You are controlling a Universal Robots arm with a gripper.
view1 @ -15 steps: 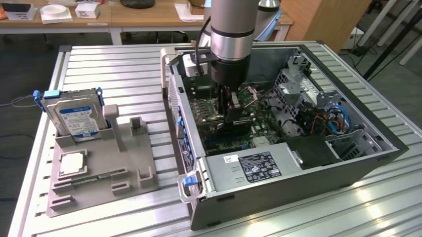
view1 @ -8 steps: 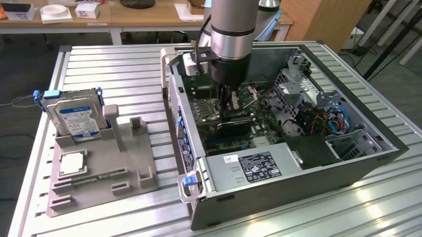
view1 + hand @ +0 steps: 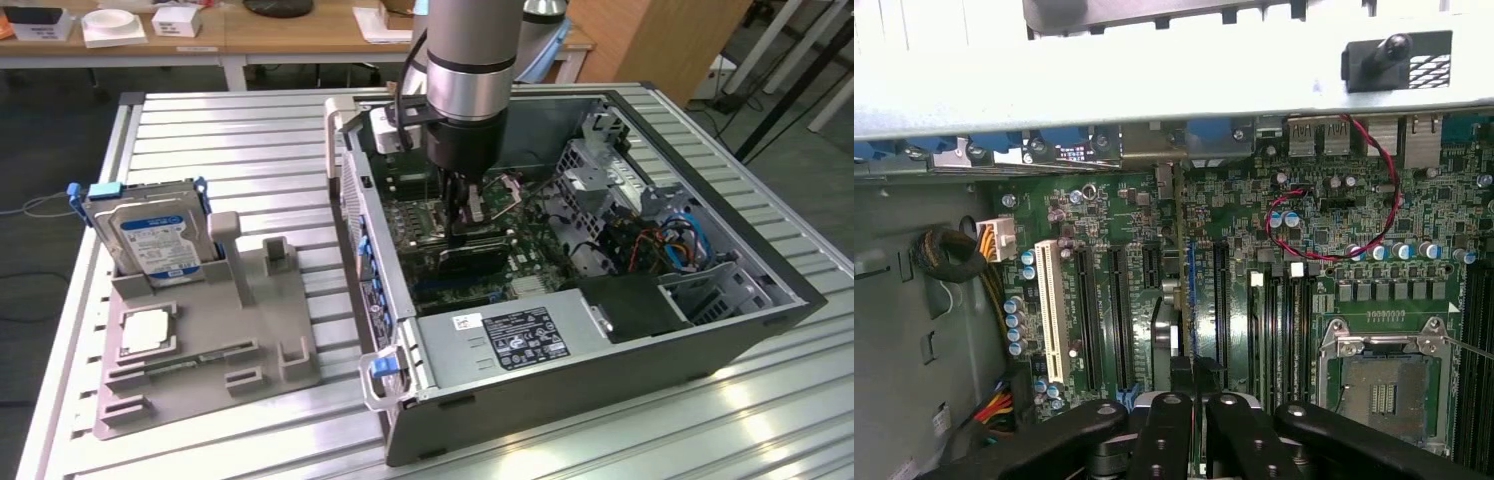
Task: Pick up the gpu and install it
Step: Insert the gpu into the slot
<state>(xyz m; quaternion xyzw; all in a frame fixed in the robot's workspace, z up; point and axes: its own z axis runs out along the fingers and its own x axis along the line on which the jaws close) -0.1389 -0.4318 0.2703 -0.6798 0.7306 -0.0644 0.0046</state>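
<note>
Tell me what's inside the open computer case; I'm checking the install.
Inside the computer case: the green motherboard, its slots, an empty CPU socket, cables and a power supply. The hand pinches the gpu edge-on over the slots; its seating is hidden.

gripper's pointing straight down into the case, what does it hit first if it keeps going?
Likely the thin card standing edge-on between its fingertips, then the motherboard below. The gripper looks closed on that card, though depth is hard to judge.
</note>
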